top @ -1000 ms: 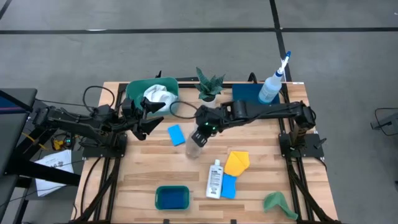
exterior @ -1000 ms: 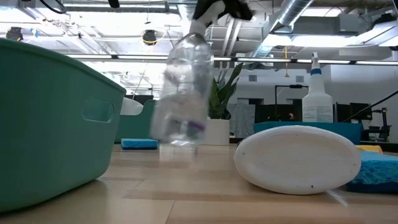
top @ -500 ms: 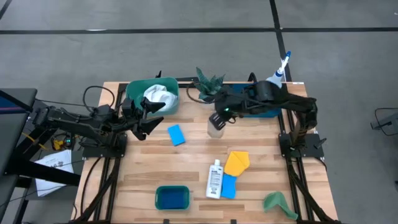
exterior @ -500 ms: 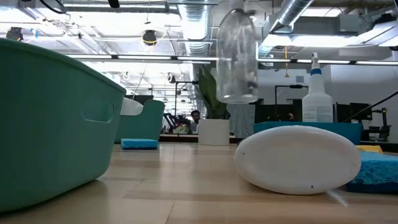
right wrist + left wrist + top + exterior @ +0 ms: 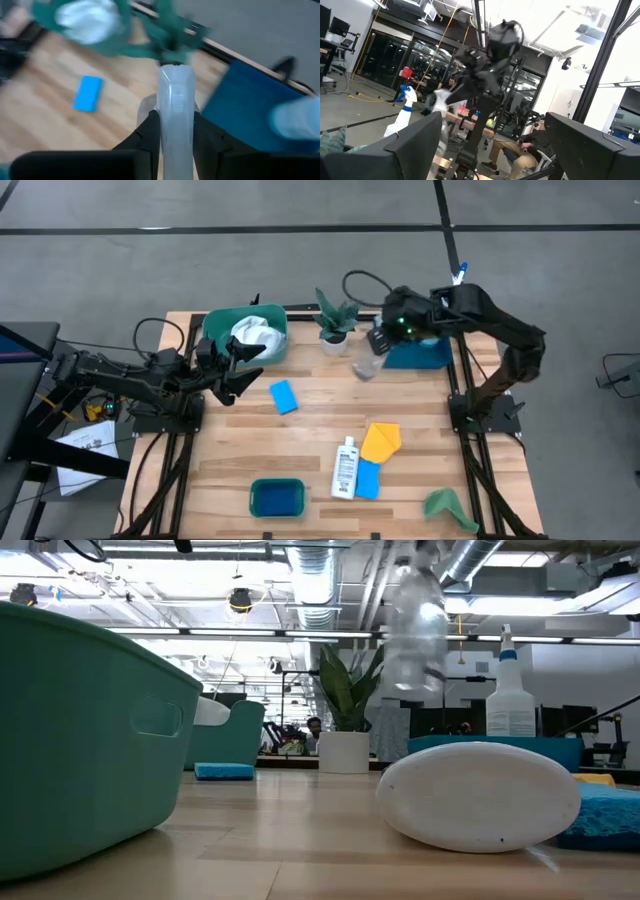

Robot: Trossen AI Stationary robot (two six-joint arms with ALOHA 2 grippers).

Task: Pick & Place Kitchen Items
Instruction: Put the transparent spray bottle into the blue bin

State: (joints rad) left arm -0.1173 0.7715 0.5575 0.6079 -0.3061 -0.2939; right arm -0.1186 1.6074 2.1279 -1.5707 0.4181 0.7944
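My right gripper [image 5: 378, 342] is shut on the clear spray bottle [image 5: 367, 367], which is in the air at the near left edge of the dark blue tray [image 5: 415, 355], beside the potted plant [image 5: 335, 320]. In the low view the bottle [image 5: 418, 635] hangs high above the table. The white spray bottle with blue trigger [image 5: 455, 280] stands on the tray, mostly hidden by my right arm. My left gripper [image 5: 250, 368] is open and empty beside the far green tub [image 5: 215, 325], which holds a white cloth [image 5: 255, 335]. My right gripper pinches the clear spray bottle's top end, its pale sprayer head [image 5: 176, 100], between its two fingers [image 5: 149, 131]. The fingers come from above, pointing down. The bottle's body [image 5: 146, 107] hangs below them, a little tilted, lifted clear of the table.
A blue sponge [image 5: 284, 396] lies mid-table. A small white bottle [image 5: 345, 468], a yellow cloth [image 5: 381, 440] and a second blue sponge [image 5: 368, 480] lie near the front. A green cloth [image 5: 445, 505] lies at the near right corner, a second tub [image 5: 277, 498] at the near edge.
My right gripper has carried the clear spray bottle from the table's middle toward the far right, to the edge of the dark blue tray, and somewhat up. The bottle stays hanging below the fingers, clear of the table.
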